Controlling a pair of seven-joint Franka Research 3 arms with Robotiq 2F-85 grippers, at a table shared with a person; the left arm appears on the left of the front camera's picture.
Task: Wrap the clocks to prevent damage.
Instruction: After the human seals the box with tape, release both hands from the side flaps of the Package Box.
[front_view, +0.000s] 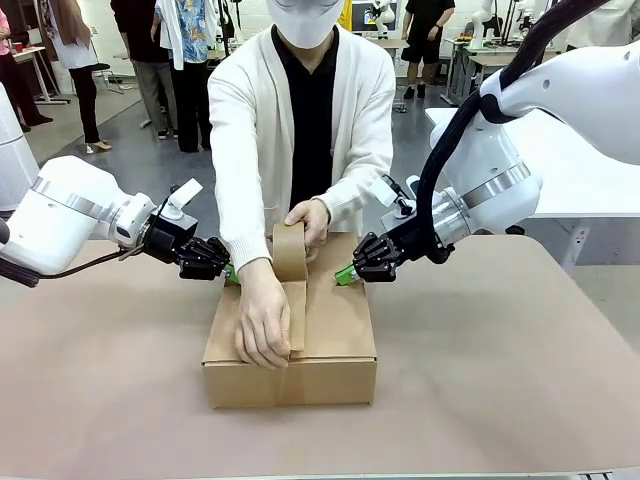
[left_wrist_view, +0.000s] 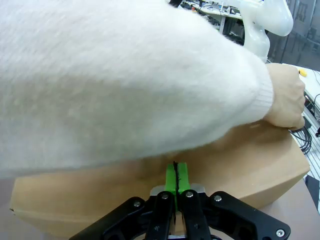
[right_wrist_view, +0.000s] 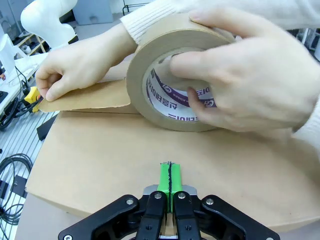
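At the left of the frame, the left arm (front_view: 70, 215) is a glossy white shell ending in a silver wrist ring. The right arm (front_view: 590, 100), at the upper right, looks alike, with a thick black cable (front_view: 428, 195) looped along it. The left gripper (front_view: 230, 273) and right gripper (front_view: 345, 274) are black with green pads (silver screws (right_wrist_view: 126, 201) dot the knuckles up close). The person wears a fuzzy cream cardigan (front_view: 240, 130), ribbed at the cuffs, over a black shirt (front_view: 312, 110).

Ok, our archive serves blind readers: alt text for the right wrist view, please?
A person's hand holds a roll of brown tape on a cardboard box, the other hand pressing the tape's loose end down. The shut right pincer rests its green tips on the box top.
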